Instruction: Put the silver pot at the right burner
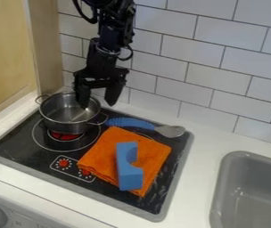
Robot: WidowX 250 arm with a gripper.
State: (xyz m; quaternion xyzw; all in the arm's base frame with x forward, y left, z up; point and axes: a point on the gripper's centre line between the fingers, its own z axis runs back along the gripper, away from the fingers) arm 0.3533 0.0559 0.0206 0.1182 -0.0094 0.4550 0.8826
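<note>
black two-finger gripper (pixel 97 106), jaws parted, at right rim of round silver metal pot (pixel 70 116) | pot by left black burner (pixel 65 136) | blue notched block (pixel 128 171) on orange cloth (pixel 104 153)

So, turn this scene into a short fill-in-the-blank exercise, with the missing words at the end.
In the picture, the silver pot stands to the ____ of the cloth. The block rests on that cloth, whose color is ____. The spoon has a handle colored ____. The gripper hangs at the pot, not shut but ____.

Missing words: left; orange; blue; open.
</note>
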